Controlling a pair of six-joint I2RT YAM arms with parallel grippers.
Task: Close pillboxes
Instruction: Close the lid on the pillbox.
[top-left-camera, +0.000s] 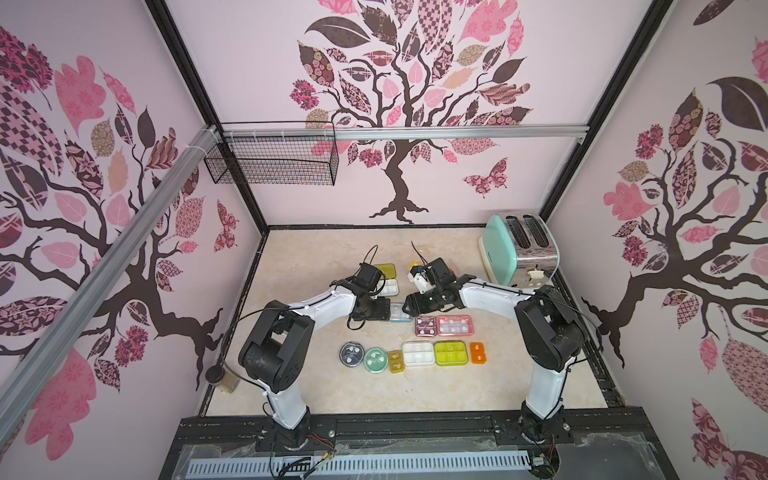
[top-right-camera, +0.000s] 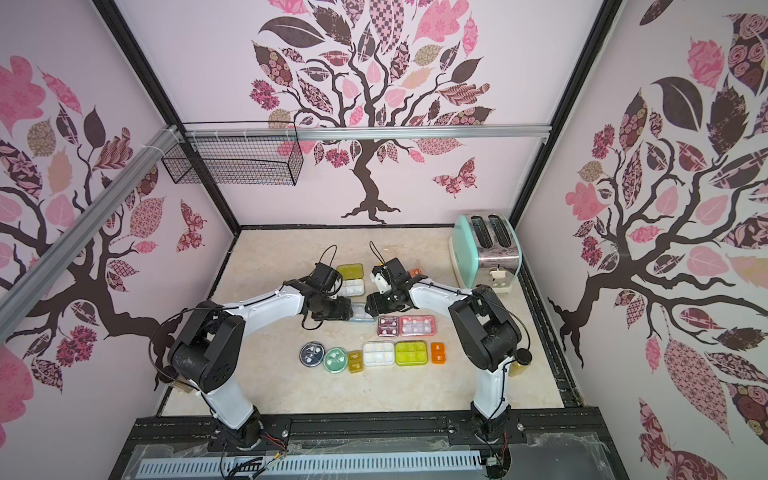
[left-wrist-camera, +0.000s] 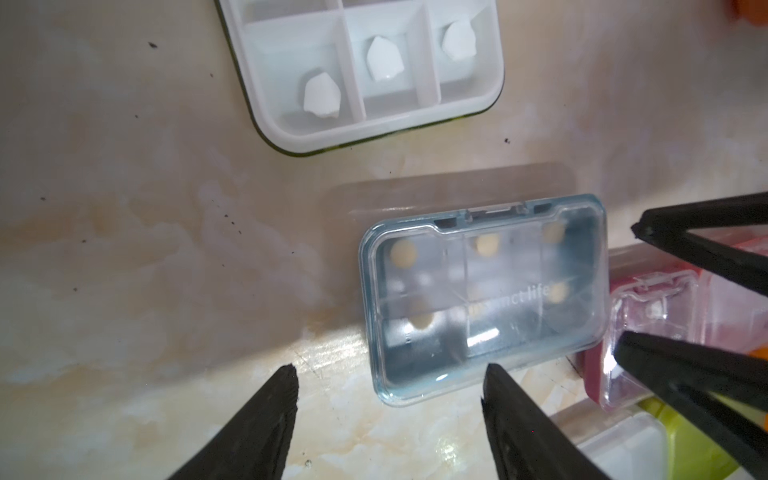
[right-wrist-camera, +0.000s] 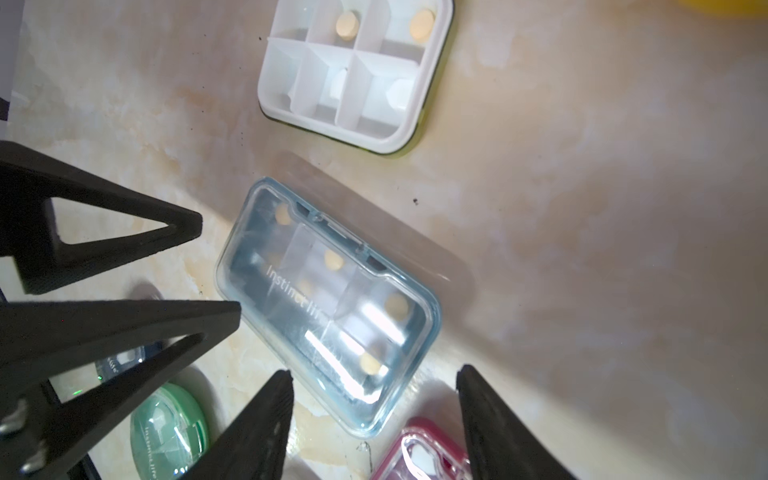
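Note:
A blue pillbox (left-wrist-camera: 482, 291) (right-wrist-camera: 328, 307) lies flat on the table with its clear lid down. It sits between the two grippers in both top views (top-left-camera: 401, 312) (top-right-camera: 360, 313). My left gripper (left-wrist-camera: 392, 374) (top-left-camera: 388, 312) is open, its tips just short of the box's corner and holding nothing. My right gripper (right-wrist-camera: 374, 376) (top-left-camera: 409, 305) is open too, over the box's other end and the maroon pillbox (right-wrist-camera: 419, 453). Behind lies an open pillbox: a white tray (left-wrist-camera: 365, 70) (top-left-camera: 388, 286) with pills and its lime lid (top-left-camera: 383, 270) flat.
In front stand closed pillboxes: maroon (top-left-camera: 425, 325), pink (top-left-camera: 454, 325), navy round (top-left-camera: 351, 354), green round (top-left-camera: 376, 359), amber (top-left-camera: 395, 360), white (top-left-camera: 417, 353), lime (top-left-camera: 451, 352), orange (top-left-camera: 478, 352). A mint toaster (top-left-camera: 519, 249) stands back right, a jar (top-left-camera: 220, 376) at the left edge.

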